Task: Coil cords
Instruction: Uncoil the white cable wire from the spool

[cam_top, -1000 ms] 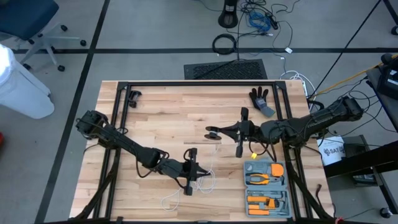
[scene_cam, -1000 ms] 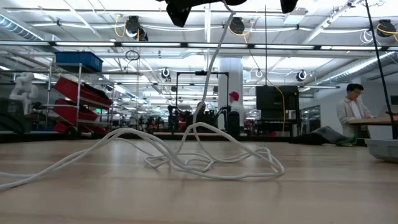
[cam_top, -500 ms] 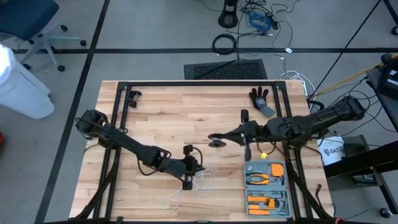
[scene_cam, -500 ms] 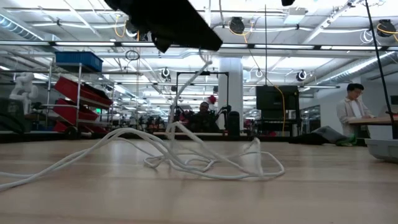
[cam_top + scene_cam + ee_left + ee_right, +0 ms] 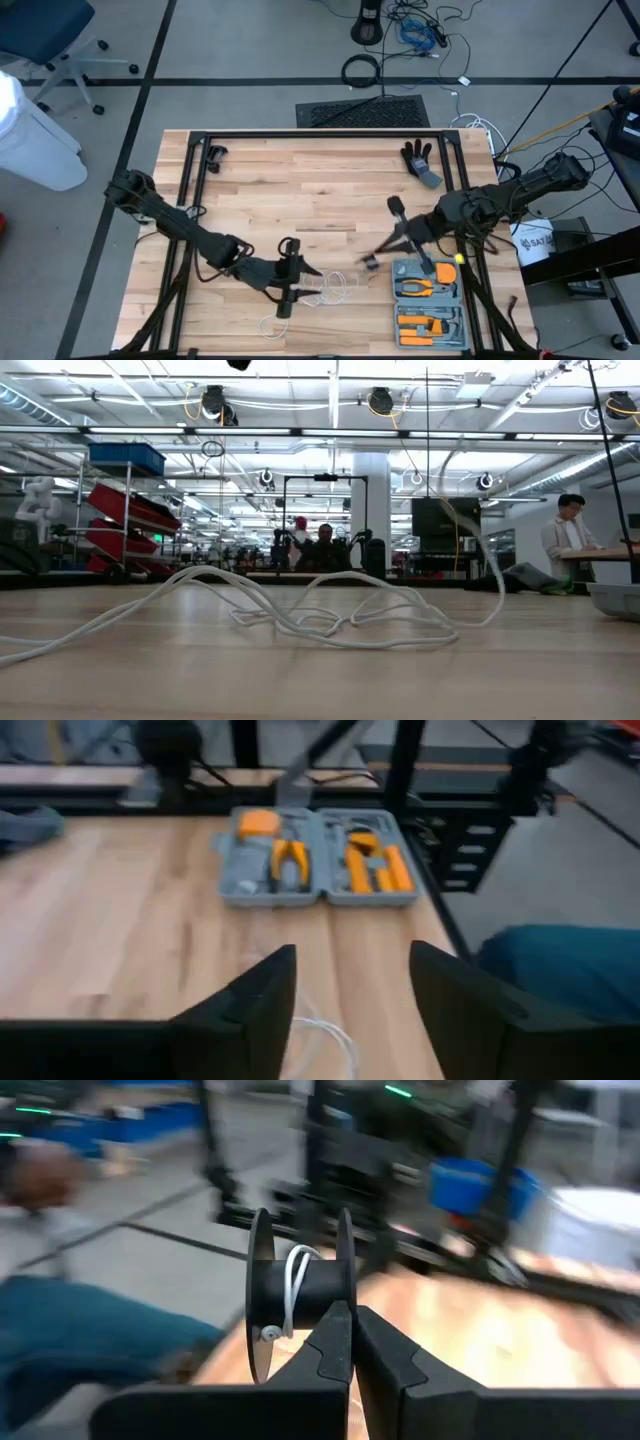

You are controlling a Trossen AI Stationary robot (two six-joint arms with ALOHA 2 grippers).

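- Since a second ago, the left pincer (image 5: 300, 281) has risen slightly and spread its fingers, releasing the cord; the right pincer (image 5: 372, 262) has swung down toward the tool case.
- Counter (image 5: 280, 190): pale wood planks inside a black frame; both arms reach in from its sides.
- Tool case (image 5: 429, 296): grey, open, holding orange-handled tools, at the near right corner.
- Left pincer: well above the counter, fingers (image 5: 262, 990) apart, holding nothing; cord loops lie just beyond the tips.
- Right pincer: jaws together, clamped on the reel's edge, just beside the tool case.
- Cord (image 5: 330, 610): thin, white, lying in loose tangled loops on the counter; one strand rises off the surface.
- Reel (image 5: 300, 1290): small black spool with a few white turns around its core, held clear of the counter.
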